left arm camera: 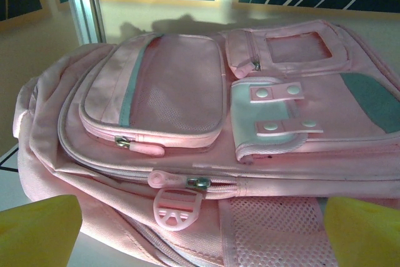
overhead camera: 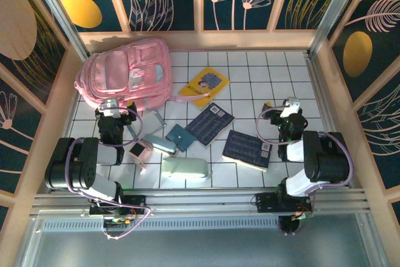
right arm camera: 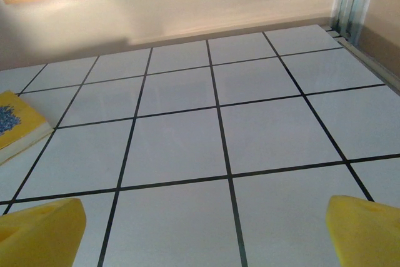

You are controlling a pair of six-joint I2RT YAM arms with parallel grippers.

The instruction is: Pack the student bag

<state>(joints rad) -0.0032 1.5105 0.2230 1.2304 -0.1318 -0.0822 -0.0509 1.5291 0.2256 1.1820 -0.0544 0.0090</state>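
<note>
Pink fabric backpack with zip pockets lies zipped at the far left of the surface. Left pincer, wide open and empty, faces it and would do best to pinch the ringed pink zip pull squarely. Right pincer likewise gapes empty. Loose items: one yellow book, two dark blue notebooks, one pale green case.

Pink student bag – flat, zipped, far-left corner

A pink backpack lies on the tiled table. Just right of it lies a yellow book.
</note>
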